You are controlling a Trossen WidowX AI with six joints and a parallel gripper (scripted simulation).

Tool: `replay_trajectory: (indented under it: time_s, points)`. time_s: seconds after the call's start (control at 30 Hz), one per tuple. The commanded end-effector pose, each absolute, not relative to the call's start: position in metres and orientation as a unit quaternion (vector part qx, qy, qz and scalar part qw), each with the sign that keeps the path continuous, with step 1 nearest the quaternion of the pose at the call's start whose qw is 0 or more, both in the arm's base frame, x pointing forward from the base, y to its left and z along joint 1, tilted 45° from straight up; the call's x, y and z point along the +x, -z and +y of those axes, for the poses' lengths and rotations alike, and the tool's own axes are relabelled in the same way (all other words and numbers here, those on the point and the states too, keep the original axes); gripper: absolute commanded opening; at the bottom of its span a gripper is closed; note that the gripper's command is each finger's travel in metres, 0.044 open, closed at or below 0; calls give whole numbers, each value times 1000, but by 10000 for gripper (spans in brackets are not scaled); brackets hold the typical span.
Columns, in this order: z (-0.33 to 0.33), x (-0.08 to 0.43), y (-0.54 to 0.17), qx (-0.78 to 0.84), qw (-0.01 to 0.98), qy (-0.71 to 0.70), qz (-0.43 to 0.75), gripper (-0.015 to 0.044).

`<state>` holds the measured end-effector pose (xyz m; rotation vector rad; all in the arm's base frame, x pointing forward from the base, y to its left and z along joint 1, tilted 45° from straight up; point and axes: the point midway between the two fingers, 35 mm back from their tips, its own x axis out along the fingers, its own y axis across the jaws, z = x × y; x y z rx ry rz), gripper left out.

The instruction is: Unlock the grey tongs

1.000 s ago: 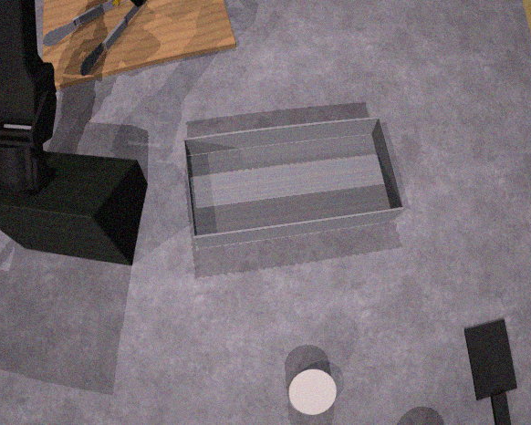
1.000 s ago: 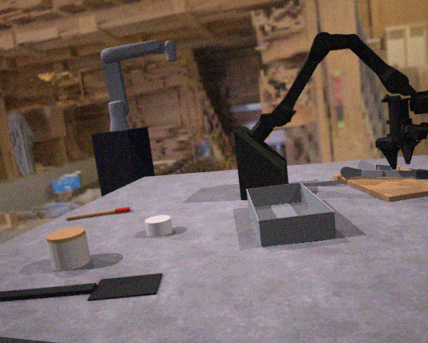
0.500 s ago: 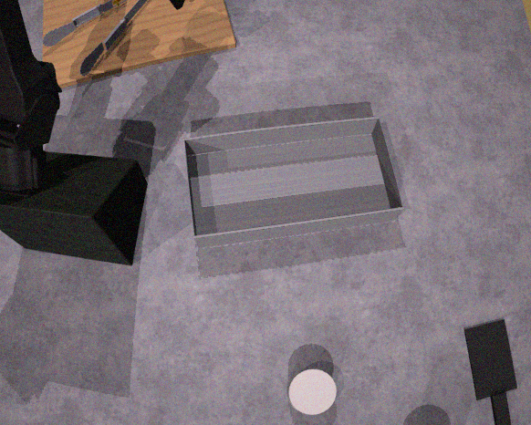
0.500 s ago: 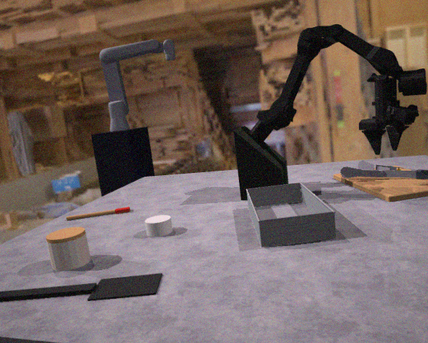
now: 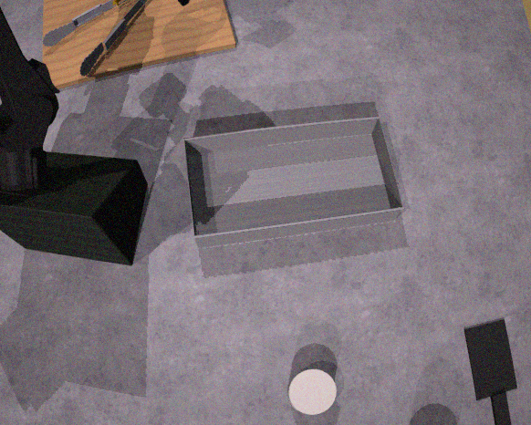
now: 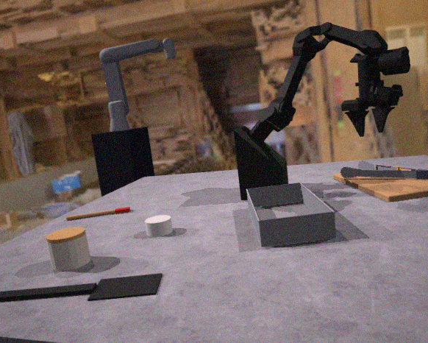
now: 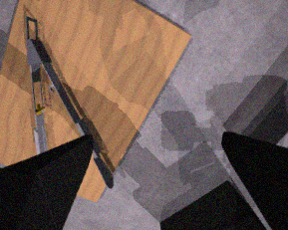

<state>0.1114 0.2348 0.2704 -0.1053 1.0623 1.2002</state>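
The grey tongs [image 5: 92, 60] [image 6: 384, 173] [image 7: 64, 96] lie on the wooden board [image 5: 202, 41] [image 6: 391, 193] [image 7: 171, 36], with their two arms spread apart in a narrow V. The hinge end shows at the upper left of the wrist view, and the dark arm's tip reaches the board's edge. My gripper [image 6: 371, 133] [image 7: 157, 139] is wide open and empty, pointing down, well above the board's near end. The left finger hides part of the tongs in the wrist view. The roasting tin [image 5: 297, 222] [image 6: 299, 232] is empty.
A white cylinder [image 5: 312, 391] [image 6: 158, 225], a lidded jar [image 6: 70, 254], a black spatula [image 5: 490, 358] [image 6: 126, 286] and a red-ended stick [image 6: 96, 214] lie or stand away from the board. My arm's dark base [image 5: 65, 219] [image 6: 260, 169] is beside the tin. A grey arm [image 6: 115, 81] stands behind.
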Motion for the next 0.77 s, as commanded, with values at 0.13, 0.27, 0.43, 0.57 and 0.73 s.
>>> replay_trajectory:
  time_s: [0.13,0.27,0.43,0.57,0.73]
  points:
    - [215,108,-296,-45,698,-541,467,440]
    - [215,108,-296,-45,698,-541,467,440]
    - [215,108,-296,-45,698,-541,467,440]
    - [215,108,-296,-45,698,-541,467,440]
    - [215,108,-296,-45,698,-541,467,440]
